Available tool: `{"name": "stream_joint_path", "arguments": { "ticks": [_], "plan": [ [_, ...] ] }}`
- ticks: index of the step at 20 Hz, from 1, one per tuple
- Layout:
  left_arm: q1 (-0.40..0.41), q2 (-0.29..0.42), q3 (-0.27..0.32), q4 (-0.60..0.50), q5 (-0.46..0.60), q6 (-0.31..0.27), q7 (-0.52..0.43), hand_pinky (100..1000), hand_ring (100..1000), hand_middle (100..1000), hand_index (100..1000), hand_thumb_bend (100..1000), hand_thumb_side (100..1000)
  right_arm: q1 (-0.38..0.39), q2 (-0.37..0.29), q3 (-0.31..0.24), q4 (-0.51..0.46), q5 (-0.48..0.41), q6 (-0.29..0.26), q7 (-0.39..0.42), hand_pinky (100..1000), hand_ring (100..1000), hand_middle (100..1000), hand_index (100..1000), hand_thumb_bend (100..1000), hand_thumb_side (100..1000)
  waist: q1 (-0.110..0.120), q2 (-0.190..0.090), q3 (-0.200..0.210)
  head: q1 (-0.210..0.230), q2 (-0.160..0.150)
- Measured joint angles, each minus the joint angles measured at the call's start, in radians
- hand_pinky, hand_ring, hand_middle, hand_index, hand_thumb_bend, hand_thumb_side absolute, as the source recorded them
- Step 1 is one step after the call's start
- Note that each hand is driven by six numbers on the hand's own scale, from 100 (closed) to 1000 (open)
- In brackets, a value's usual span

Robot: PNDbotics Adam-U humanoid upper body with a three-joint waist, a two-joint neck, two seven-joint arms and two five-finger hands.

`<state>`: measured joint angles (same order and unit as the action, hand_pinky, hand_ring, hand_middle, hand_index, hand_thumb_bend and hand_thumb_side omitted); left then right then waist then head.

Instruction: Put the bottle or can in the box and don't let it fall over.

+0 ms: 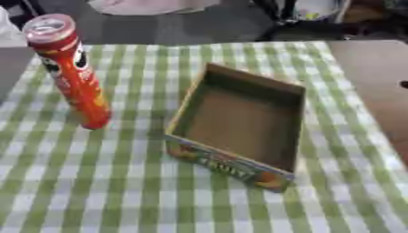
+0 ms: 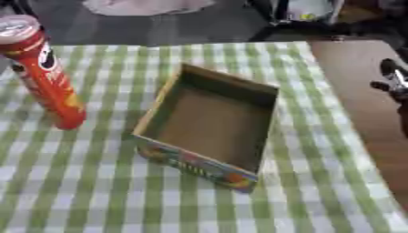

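Observation:
A tall red can (image 1: 73,73) with a clear lid stands upright on the green checked cloth at the left. An open shallow cardboard box (image 1: 239,123) with a printed front wall lies in the middle of the cloth, to the right of the can, with nothing in it. Part of my right hand (image 2: 395,82) shows at the right edge in the right eye view, over the bare brown table and well apart from the box. Its fingers are too blurred to read. My left hand shows in neither view.
The green and white checked cloth (image 1: 95,182) covers most of the table. Bare brown tabletop (image 1: 379,86) runs along the right side. Dark floor and some gear lie beyond the far edge.

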<state>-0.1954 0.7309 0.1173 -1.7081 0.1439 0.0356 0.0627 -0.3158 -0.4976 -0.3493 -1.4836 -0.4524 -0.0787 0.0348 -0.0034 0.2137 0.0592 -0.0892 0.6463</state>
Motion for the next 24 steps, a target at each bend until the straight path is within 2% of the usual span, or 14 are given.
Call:
{"name": "stream_joint_path", "arguments": {
  "ticks": [1, 10, 24],
  "plan": [
    [0.0, 0.0, -0.002, 0.0, -0.001, 0.001, -0.001, 1000, 745, 981, 915, 313, 722, 0.0, 0.0, 0.0, 0.0, 0.0, 0.0, 0.0, 699, 1000, 1000, 905, 375, 280, 0.0, 0.0, 0.0, 0.0, 0.0],
    [-0.031, 0.002, -0.056, 0.019, -0.07, 0.062, -0.052, 1000, 750, 988, 919, 317, 726, -0.009, 0.01, 0.006, 0.0, 0.009, 0.007, 0.002, 698, 1000, 1000, 904, 378, 279, 0.0, 0.0, -0.003, 0.007, -0.008],
    [-0.129, 0.018, -0.134, 0.122, -0.073, 0.145, -0.087, 1000, 753, 987, 915, 351, 737, -0.008, 0.018, 0.012, 0.0, 0.017, 0.012, 0.002, 697, 1000, 1000, 904, 375, 279, 0.001, -0.002, -0.01, 0.02, -0.009]
  ]
}}
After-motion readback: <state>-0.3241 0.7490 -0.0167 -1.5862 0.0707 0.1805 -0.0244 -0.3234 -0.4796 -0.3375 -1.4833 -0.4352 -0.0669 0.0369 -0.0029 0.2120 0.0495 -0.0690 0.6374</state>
